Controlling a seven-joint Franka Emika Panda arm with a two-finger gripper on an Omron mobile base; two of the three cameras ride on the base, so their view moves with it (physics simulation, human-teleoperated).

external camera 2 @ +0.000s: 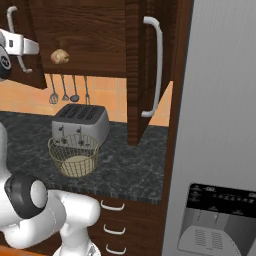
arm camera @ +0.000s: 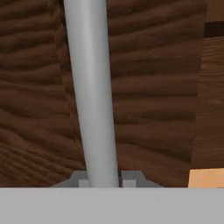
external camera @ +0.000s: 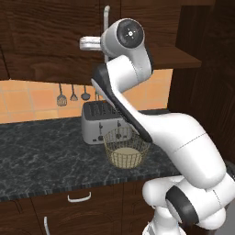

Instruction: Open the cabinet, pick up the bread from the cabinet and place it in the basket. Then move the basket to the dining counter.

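Note:
The cabinet (external camera 2: 90, 35) is dark brown wood. Its right door (external camera 2: 134, 75) stands swung out, showing a long silver handle (external camera 2: 158, 65). My gripper (arm camera: 105, 179) is shut on the left door's silver bar handle (arm camera: 92, 87), which runs up between the fingertips (arm camera: 81, 179). The same gripper (external camera: 92, 43) is up at that handle (external camera: 106, 20) and appears again at the far left (external camera 2: 22, 46). The bread (external camera 2: 60, 56), a small tan roll, lies on the shelf inside. The wire basket (external camera: 126, 148) (external camera 2: 74, 155) stands on the black worktop before the toaster. The dining counter is out of view.
A silver four-slot toaster (external camera: 102, 121) (external camera 2: 80, 122) stands behind the basket on the black granite worktop (external camera: 41, 151). Utensils (external camera: 72, 94) hang on the orange tiled wall. A grey fridge (external camera 2: 220, 125) rises at the right. Drawers with curved handles (external camera 2: 114, 206) sit below.

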